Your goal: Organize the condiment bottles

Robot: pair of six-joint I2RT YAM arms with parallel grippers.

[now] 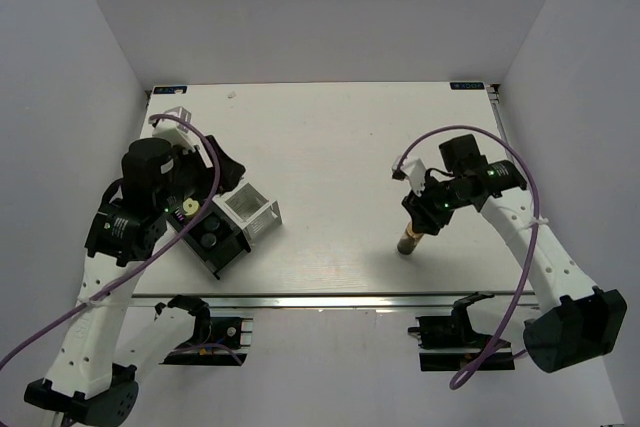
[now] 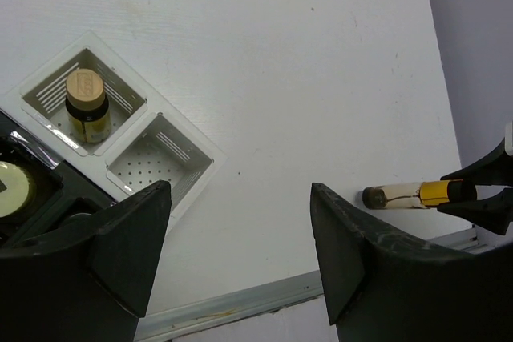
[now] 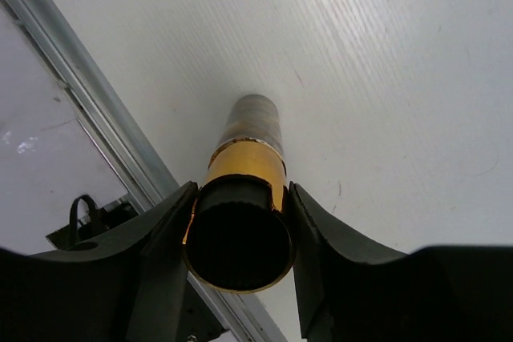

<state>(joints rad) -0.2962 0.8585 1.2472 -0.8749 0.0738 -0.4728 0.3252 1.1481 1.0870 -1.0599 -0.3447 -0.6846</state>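
I'm looking straight down onto the black cap of a yellow-label bottle (image 3: 252, 130), which is filling the right wrist view. The right gripper (image 3: 240, 191) is clamping it just below the cap, one finger pressing on each side of the yellow band. The bottle is hanging cap-up over the front right of the table (image 1: 330, 147), close to the near edge. I can't tell whether its base is touching the surface.

On the left, I'm seeing the left gripper (image 2: 238, 198) hovering with its jaws spread wide and only bare tabletop between them. It is sitting just beside the rack (image 2: 172, 138) at the front left of the table. A second yellow-label bottle (image 2: 86, 106) is standing upright in one of the rack's white compartments, its tan cap facing the camera. The cream-white bottle (image 2: 12, 190) is showing its pale top in the neighbouring black section.
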